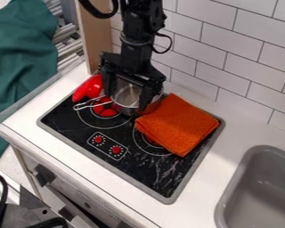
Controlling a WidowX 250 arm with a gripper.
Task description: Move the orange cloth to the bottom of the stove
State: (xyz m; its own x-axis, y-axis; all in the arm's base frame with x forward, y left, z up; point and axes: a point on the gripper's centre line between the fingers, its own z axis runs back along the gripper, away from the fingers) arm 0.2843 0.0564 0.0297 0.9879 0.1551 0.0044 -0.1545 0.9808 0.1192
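Note:
Over the back of the black stove (139, 171) hangs the gripper (128, 99), its two fingers spread wide apart, in front of a small metal pot. The orange cloth (177, 125) lies folded on the stove's right side, covering much of the right burner and reaching the back right edge. It is just right of the gripper's right finger, and whether the two touch I cannot tell.
The metal pot (126, 96) has a wire handle pointing left. Beside it is a red object (88, 88). A tiled wall (228, 49) rises behind, a grey sink (258, 187) is at lower right, and two red knobs mark the stove's front.

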